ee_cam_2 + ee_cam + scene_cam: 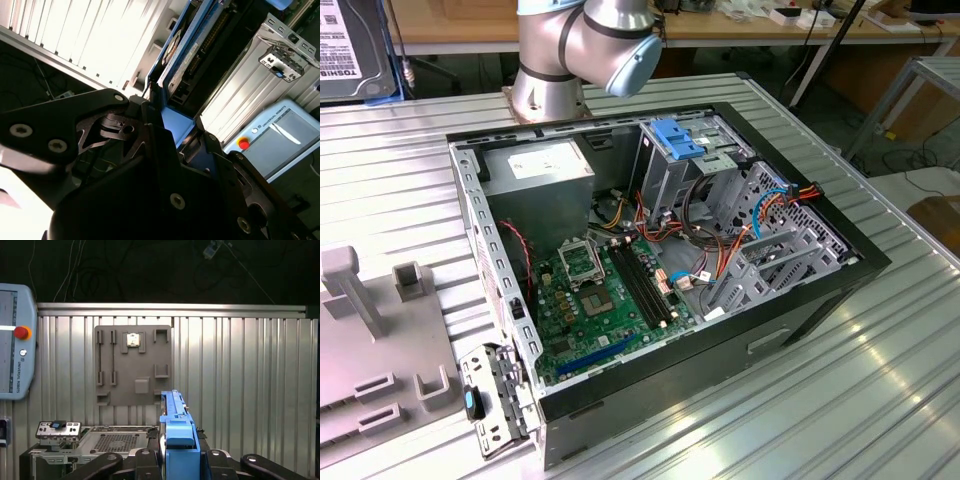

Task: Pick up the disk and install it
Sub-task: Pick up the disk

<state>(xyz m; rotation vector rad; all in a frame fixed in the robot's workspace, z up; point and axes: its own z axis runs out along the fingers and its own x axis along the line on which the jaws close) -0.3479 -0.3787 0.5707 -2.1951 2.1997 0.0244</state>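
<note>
Half done, we judge: the black gripper clenches the flat grey-metal, blue-railed disk, not yet seated in the open black computer case.

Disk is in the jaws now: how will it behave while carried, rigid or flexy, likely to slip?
Likely rigid: the disk is a flat metal slab that shows no sag. The gripper seems to clamp its smooth blue plastic carrier, so it may slip or pivot. Probably dense for its size.
</note>
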